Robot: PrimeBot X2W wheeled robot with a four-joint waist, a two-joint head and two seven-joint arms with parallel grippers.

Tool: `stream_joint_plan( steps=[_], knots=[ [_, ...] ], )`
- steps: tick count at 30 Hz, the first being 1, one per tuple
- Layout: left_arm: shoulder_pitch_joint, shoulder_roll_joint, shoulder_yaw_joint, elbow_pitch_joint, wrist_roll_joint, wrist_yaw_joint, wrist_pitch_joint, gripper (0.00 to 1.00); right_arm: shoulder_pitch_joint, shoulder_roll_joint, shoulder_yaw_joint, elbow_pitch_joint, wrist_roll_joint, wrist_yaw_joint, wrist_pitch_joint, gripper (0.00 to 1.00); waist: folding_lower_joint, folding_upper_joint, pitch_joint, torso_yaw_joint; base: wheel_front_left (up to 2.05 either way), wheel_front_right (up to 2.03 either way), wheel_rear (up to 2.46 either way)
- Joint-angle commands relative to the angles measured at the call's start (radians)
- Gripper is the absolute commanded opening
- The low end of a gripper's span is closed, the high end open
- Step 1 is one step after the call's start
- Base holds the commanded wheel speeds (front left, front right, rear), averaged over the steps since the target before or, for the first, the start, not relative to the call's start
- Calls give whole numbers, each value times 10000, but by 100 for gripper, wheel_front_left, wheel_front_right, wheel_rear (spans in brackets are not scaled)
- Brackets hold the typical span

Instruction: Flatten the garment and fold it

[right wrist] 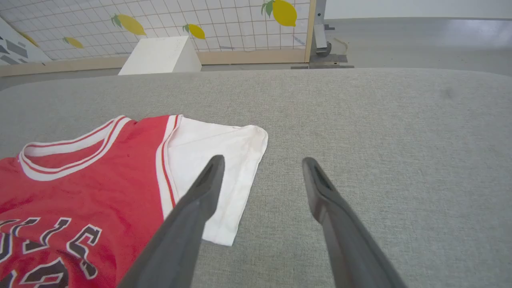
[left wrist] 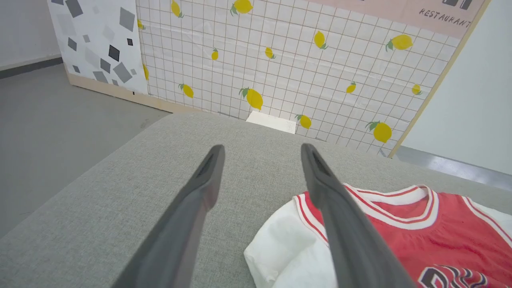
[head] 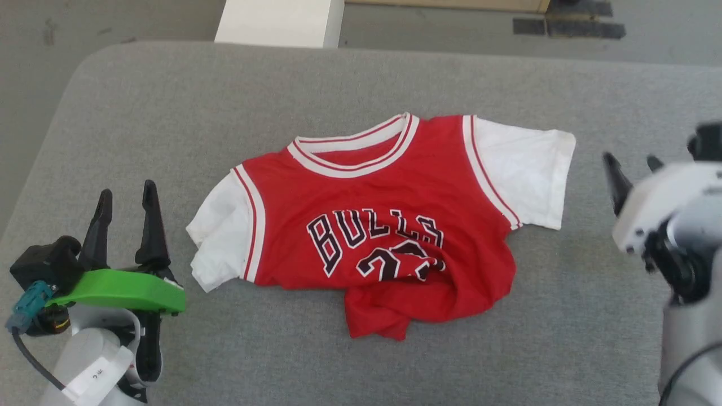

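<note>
Grey padded surface (head: 395,361) with rounded corners runs across the whole front. Closest in, the left gripper (head: 127,190) sits at the near left with a green bracket (head: 121,290) on its wrist, fingers spread wide and empty, near the garment (head: 389,197) but not touching. Right gripper (head: 630,159) is off to the right, fingers apart too, clear of the cloth. The garment lies front-up mid-surface: red jersey, striped white trim, BULLS lettering, white fabric poking out of both armholes. Its bottom hem is bunched up in a crumpled lump, partly hiding the number. Past the far edge there's a white box (head: 279,22) on grey floor (head: 113,17), then a lemon-print grid wall (left wrist: 280,60).
</note>
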Motion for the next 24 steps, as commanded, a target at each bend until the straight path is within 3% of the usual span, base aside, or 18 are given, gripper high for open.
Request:
stream_joint_plan(
  steps=[1, 13, 24],
  knots=[
    [-154, -46, -18, -81, 261, -63, -136, 100, -544, -9, 145, 243, -336, -13, 342, 100, 0, 0, 606, 211, 0, 0, 0],
    [-729, -756, 414, -482, 1168, -694, -267, 100, -3747, -1480, 1732, 2346, -2358, -13, 3321, 100, 0, 0, 2248, 905, 0, 0, 0],
    [-994, -1341, 804, -265, 1588, -1296, -268, 100, -3877, -1747, 2843, 3179, -1387, -13, 4305, 100, 0, 0, 2882, 1178, 0, 0, 0]
  ],
)
